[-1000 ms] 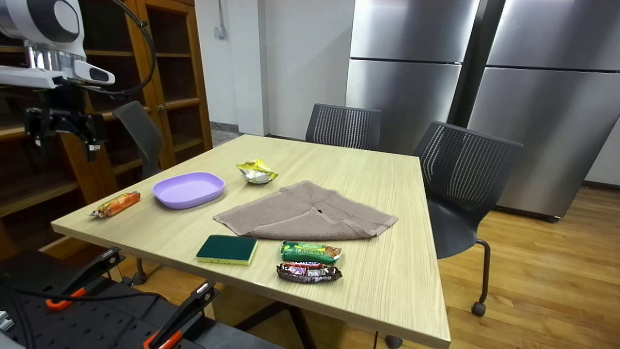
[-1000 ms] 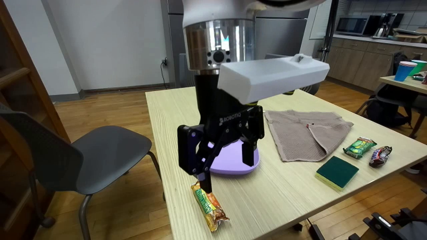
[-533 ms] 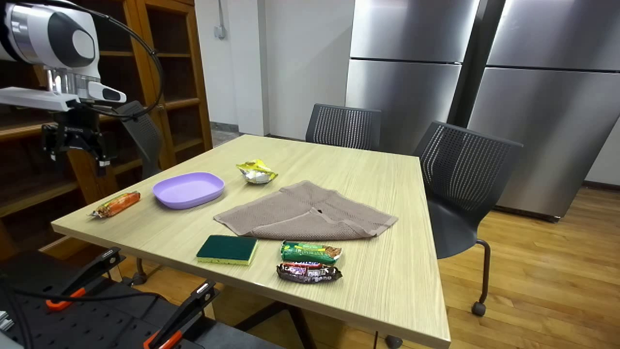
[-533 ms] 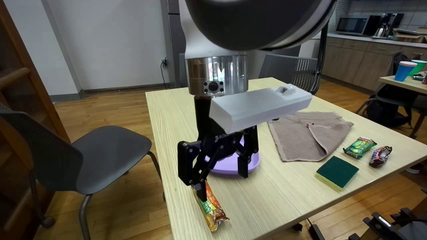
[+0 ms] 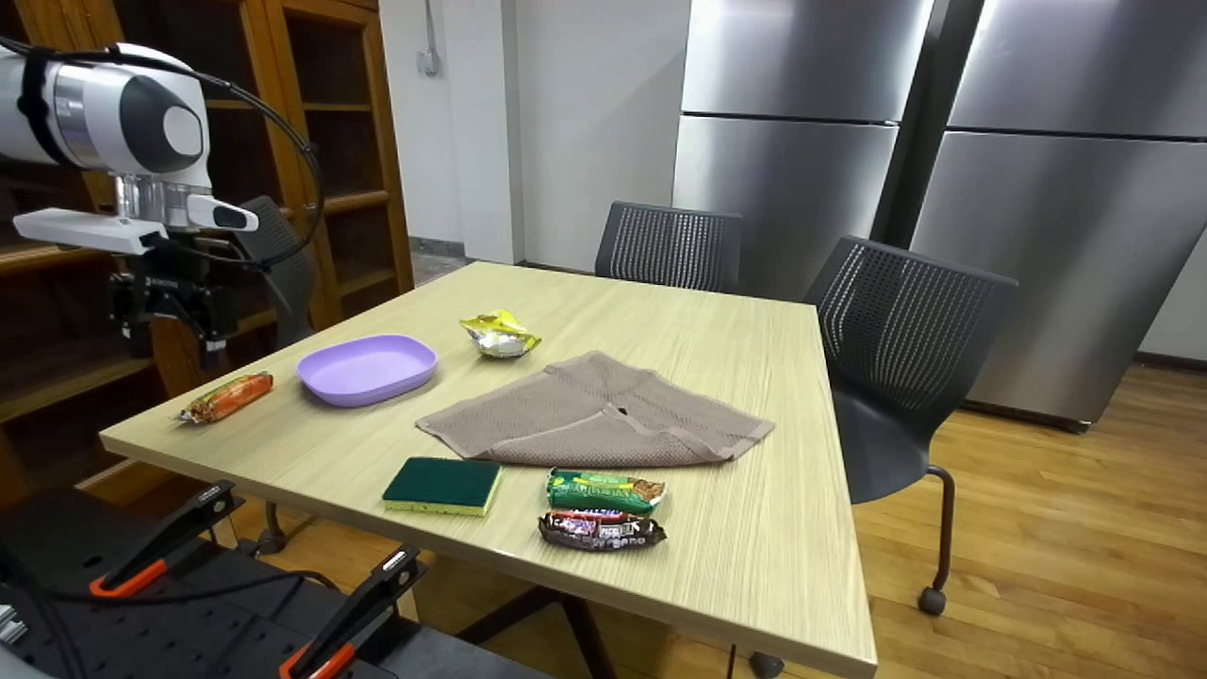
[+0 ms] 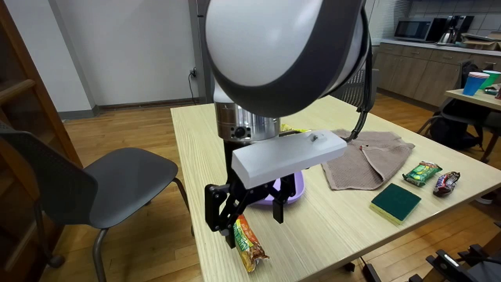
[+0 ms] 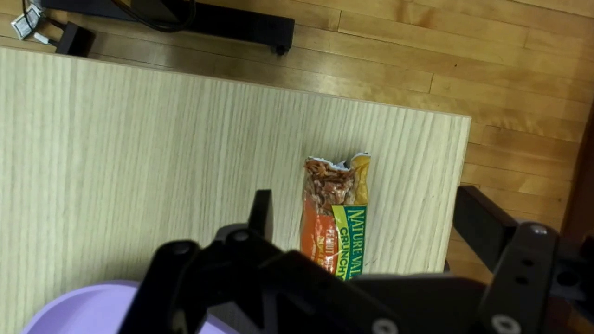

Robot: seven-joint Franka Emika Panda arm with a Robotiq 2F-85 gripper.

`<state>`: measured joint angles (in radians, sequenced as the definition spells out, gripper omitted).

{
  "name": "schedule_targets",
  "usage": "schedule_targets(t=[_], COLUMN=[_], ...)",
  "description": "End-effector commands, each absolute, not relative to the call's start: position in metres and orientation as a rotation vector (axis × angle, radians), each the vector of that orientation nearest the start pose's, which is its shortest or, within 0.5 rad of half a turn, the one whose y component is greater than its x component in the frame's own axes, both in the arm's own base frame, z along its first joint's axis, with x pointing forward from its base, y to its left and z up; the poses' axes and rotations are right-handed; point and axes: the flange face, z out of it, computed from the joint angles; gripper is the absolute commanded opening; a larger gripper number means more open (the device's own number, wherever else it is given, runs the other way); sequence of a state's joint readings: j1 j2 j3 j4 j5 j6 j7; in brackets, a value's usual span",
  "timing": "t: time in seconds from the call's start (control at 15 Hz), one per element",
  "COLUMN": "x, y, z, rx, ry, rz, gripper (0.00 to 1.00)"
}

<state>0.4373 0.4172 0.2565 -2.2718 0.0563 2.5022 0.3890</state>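
The end effector (image 5: 176,345) has sunk lower, jaws apart; the bar (image 7: 330,227), unmoved on the counter (image 7: 176,157) beside the plate (image 5: 368,365), shows between them in the wrist view, its near end hidden and the plate cut off. In an exterior view, the arm (image 6: 262,43) covers most of the yellow packet (image 5: 501,335).

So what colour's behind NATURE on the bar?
Green, on the snack bar; clearest in the wrist view.

The arm (image 5: 106,108) hangs at left in an exterior view, wrist (image 5: 154,201) upright; its fingers (image 6: 278,211) point down, spread apart.
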Motion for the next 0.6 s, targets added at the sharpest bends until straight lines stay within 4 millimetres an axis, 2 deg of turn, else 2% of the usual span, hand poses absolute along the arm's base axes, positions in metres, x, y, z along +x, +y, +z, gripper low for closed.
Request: schedule_targets(t=[0.0, 0.53], x=[0.397, 0.400], y=[0.344, 0.352], z=[0.155, 0.138], rx=[-3.109, -3.136], ry=[-0.319, -0.208], rz=[0.307, 0.234], gripper=[1.00, 1.00])
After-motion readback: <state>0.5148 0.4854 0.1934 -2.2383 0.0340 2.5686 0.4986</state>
